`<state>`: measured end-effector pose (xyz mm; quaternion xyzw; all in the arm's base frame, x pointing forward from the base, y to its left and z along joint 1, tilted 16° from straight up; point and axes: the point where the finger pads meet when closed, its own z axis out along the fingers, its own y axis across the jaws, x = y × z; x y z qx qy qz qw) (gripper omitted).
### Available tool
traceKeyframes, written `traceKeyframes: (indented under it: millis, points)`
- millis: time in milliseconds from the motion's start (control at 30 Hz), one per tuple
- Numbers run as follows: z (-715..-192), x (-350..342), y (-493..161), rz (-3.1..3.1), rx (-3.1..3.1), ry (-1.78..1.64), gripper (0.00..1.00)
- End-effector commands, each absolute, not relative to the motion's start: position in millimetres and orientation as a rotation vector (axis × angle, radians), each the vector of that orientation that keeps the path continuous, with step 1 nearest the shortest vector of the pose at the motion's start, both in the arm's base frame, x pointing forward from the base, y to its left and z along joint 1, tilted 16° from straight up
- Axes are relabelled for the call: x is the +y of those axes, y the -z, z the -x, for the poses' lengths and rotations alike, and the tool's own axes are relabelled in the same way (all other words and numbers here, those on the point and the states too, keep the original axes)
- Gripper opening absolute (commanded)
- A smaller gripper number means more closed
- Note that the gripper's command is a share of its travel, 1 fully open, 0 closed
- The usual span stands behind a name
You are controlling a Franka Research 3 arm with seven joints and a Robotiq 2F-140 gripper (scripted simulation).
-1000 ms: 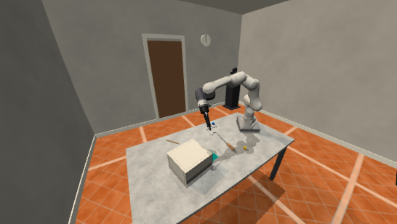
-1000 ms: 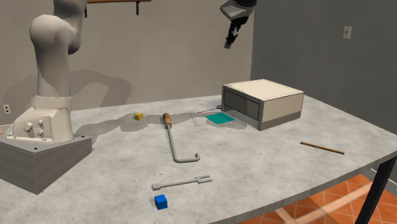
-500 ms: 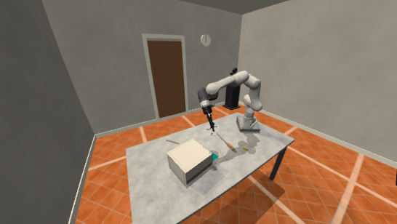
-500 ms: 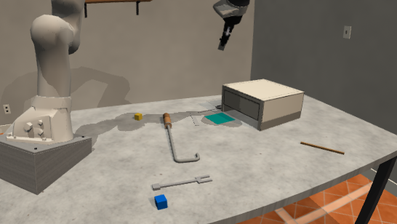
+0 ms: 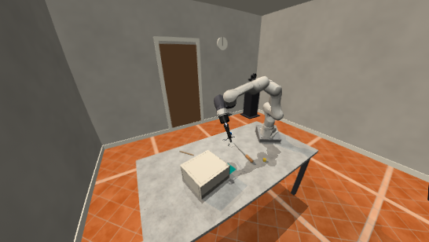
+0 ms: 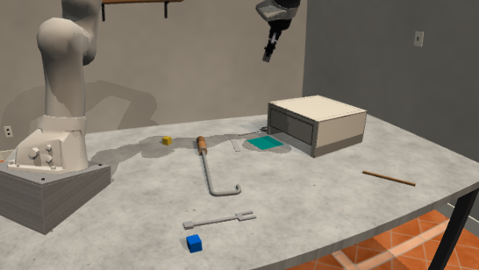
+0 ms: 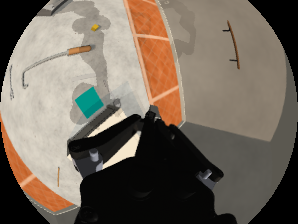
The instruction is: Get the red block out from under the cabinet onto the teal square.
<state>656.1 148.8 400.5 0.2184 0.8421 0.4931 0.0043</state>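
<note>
Hanging high above the surface, well clear of everything on it: one gripper, fingers pressed fully together with nothing between them. Cabinet: cream box at the far end, with a dark low gap along its front. Red block: not visible in any view; judged to lie in that gap, out of sight. Teal square: flat on the surface, just in front of the cabinet's opening. Hooked rod: wooden handle near the teal square, metal shaft running toward the camera in the exterior view, hook at the near end; lying free, untouched. Also present: forked flat tool, blue cube, yellow cube, thin wooden stick, all apart from one another. Step in hand, as judged: fetching a tool, since the gap looks too low for the gripper itself. Advice: open the fingers before descending, come straight down over the wooden handle and close across its width, so that the shaft stays level and the hook leads. Keep the rod low when sliding it under the cabinet, catch the block behind the hook, and draw it straight out toward the teal square. Risks: a skewed hold letting the rod swing; the hook pushing the block deeper instead of catching it.
</note>
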Motion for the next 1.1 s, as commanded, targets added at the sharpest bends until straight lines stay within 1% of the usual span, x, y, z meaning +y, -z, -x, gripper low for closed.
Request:
traceKeyframes:
  millis: [0,433,500,567,667,767,900,1000,1067]
  points:
    - [-637.7,163.2,-392.3,-0.834,2.69,-1.497,0.0]
    - [-637.7,163.2,-392.3,-0.834,2.69,-1.497,0.0]
    - [-593.0,186.4,-367.6,-1.132,2.765,-1.342,0.0]
    - [-554.9,196.3,-342.8,-1.258,2.774,-1.239,0.0]
    - [-503.2,198.0,-305.7,-1.336,2.786,-1.134,0.0]
    - [-455.0,185.3,-266.7,-1.417,2.792,-1.031,0.0]
    - [-424.4,164.9,-239.6,-1.559,2.756,-0.891,0.0]
    - [-420.6,161.7,-236.1,-1.596,2.738,-0.859,0.0]
    - [-416.3,157.7,-232.2,-1.713,2.662,-0.759,0.0]
